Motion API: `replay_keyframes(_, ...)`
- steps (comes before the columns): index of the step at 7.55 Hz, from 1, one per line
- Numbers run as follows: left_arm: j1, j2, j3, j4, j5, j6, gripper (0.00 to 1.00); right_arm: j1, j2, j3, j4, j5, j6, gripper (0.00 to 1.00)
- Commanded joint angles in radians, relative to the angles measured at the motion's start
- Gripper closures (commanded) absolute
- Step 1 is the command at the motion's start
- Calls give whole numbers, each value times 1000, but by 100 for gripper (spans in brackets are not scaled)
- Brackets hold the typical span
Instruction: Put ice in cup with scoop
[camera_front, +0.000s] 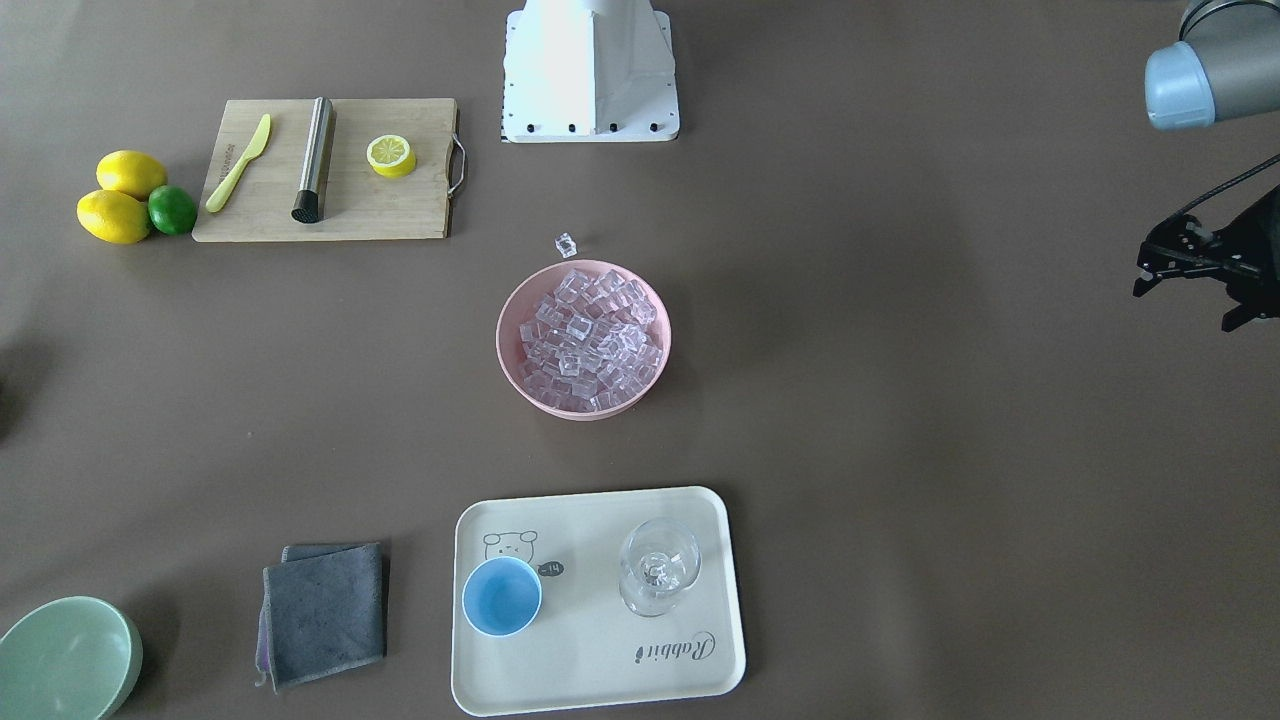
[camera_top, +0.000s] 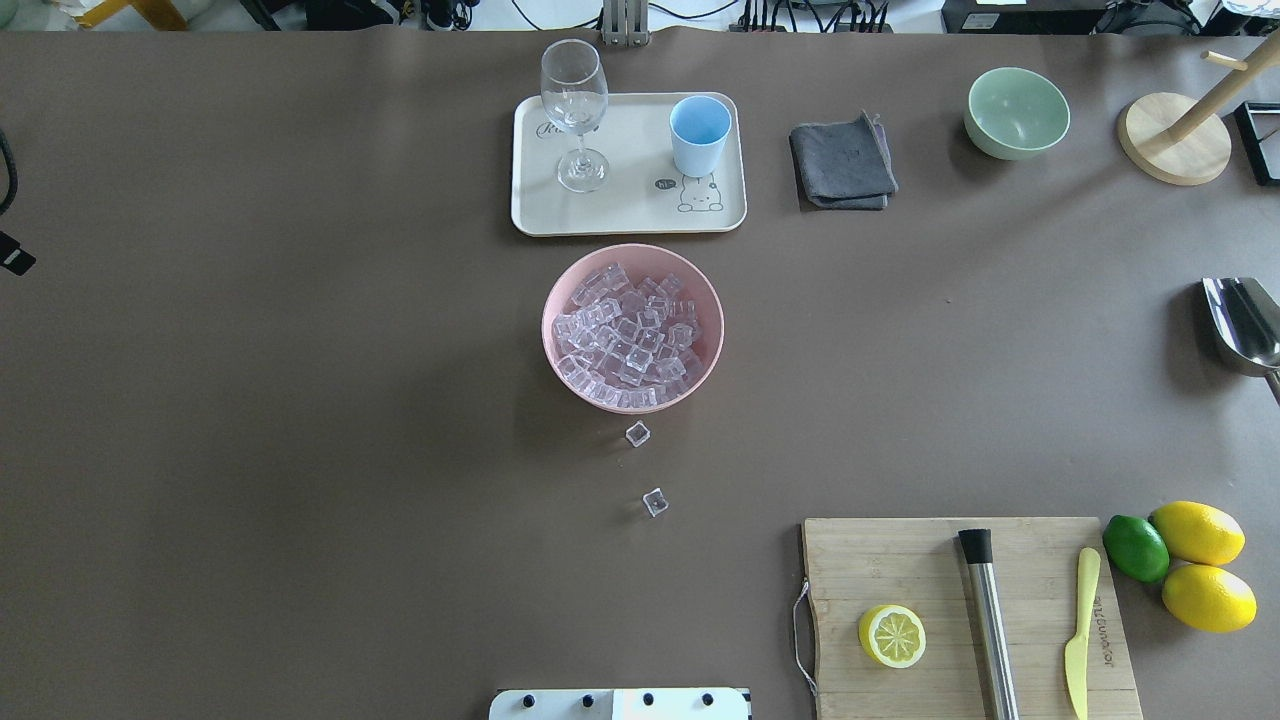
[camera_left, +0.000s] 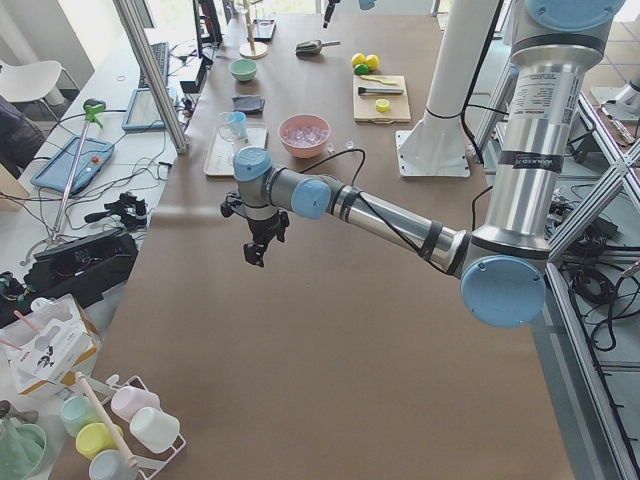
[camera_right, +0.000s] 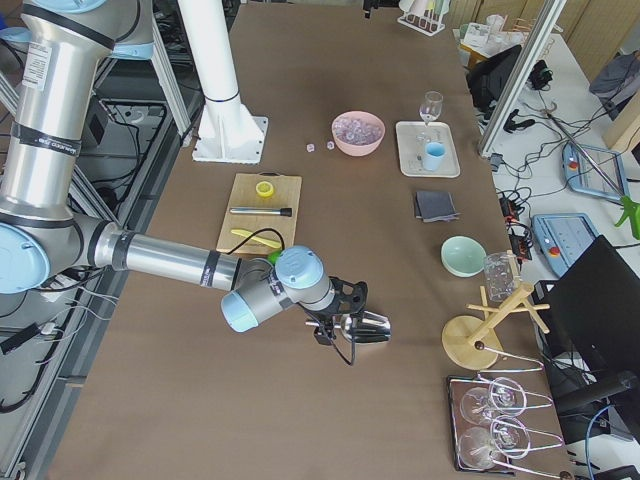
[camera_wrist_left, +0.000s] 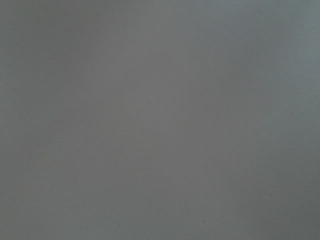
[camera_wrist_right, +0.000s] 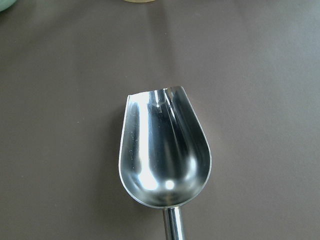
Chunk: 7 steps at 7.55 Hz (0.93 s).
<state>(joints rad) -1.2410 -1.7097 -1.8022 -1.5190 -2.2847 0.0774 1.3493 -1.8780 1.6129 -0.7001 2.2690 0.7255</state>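
One scoop (camera_wrist_right: 165, 155) | handle end at right gripper (camera_right: 335, 328), trough beyond (grip: cannot tell)

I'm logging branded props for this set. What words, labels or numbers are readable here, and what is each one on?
"Rabbit": script on the cream tray.
"hi~", apparently: small dark bubble beside the tray's bear drawing.
Cutting board: brand mark along one edge, too small to read.
Nothing else is legible.

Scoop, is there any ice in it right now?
No, the scoop shows a bare, shiny trough with nothing lying in it.
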Motion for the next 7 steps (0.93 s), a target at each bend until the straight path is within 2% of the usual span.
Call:
replay_keyframes(1, 157, -59, -35, -86, 1, 5, 1, -123, -23, -5, 97, -104, 97, 1)
replay_keyframes(3, 216, -97, -109, -173, 5, 5, 1, -176, -26, -27, 97, -115, 103, 1)
replay_keyframes(6, 412, -181, -103, -263, 11, 10, 1, -231, -21, -62, 97, -147, 91, 1)
replay_keyframes(7, 473, -197, -105, -295, 86, 37, 1, -242, -21, -64, 97, -150, 92, 5)
